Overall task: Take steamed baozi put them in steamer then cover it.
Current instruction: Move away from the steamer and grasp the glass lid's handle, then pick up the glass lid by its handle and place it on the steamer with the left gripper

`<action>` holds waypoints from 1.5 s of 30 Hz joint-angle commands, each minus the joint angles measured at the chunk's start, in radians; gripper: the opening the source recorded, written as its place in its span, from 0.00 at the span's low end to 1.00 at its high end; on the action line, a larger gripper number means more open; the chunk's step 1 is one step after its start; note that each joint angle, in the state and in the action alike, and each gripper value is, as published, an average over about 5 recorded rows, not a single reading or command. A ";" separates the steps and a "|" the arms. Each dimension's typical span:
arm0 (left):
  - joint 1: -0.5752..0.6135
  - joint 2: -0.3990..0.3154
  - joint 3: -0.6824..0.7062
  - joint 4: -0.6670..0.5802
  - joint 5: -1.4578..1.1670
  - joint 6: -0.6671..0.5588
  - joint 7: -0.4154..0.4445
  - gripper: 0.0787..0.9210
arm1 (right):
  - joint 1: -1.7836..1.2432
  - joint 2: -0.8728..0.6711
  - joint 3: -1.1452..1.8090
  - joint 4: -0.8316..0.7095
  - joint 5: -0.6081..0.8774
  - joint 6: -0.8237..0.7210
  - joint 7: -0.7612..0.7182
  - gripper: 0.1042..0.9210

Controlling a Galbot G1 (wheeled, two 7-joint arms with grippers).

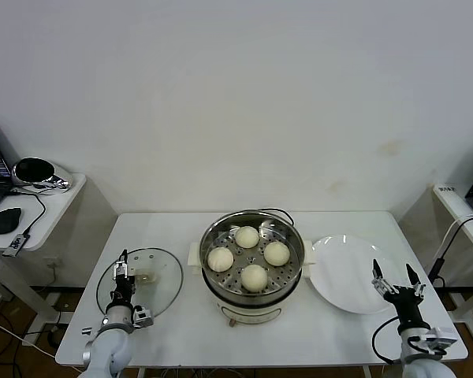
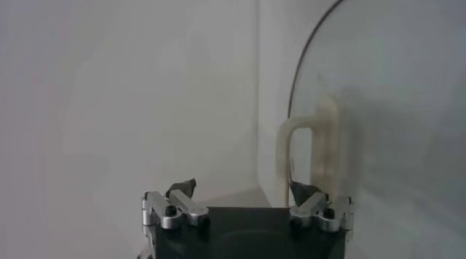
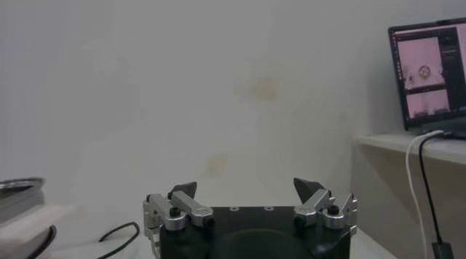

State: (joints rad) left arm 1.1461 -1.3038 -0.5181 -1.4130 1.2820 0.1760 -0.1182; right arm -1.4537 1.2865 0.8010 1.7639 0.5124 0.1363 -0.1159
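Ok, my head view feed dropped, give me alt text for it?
Four steamed baozi sit in the uncovered steamer at the centre of a white table. The cover lies flat to its left under the open left gripper; an empty white plate lies to its right beside the open right gripper.

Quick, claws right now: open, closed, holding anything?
Left claw: open, empty, over the left part of the glass cover.
Right claw: open, empty, at the near right edge of the white plate.
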 commanded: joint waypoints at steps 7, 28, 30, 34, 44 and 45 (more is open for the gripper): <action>-0.034 -0.013 0.011 0.070 -0.024 0.007 -0.041 0.87 | 0.004 0.004 -0.004 -0.011 -0.007 0.002 0.000 0.88; -0.036 -0.008 0.019 0.101 -0.029 -0.004 -0.038 0.20 | 0.000 0.005 -0.002 -0.016 -0.014 0.006 0.000 0.88; -0.035 -0.007 0.019 0.094 -0.033 -0.004 -0.038 0.14 | 0.000 0.007 -0.002 -0.017 -0.016 0.007 0.000 0.88; -0.014 -0.003 0.017 0.038 -0.041 -0.003 -0.030 0.08 | -0.001 0.009 -0.004 -0.015 -0.017 0.007 0.000 0.88; 0.095 0.054 -0.030 -0.171 -0.046 0.084 -0.022 0.08 | -0.016 0.025 0.000 0.033 -0.006 -0.070 0.008 0.88; 0.106 0.061 -0.037 -0.198 -0.061 0.101 -0.012 0.08 | -0.019 0.027 0.002 0.036 -0.007 -0.076 0.011 0.88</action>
State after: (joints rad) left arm 1.1723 -1.2807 -0.5211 -1.4328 1.2466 0.2036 -0.1466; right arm -1.4640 1.3074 0.7994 1.7739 0.5016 0.1099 -0.1114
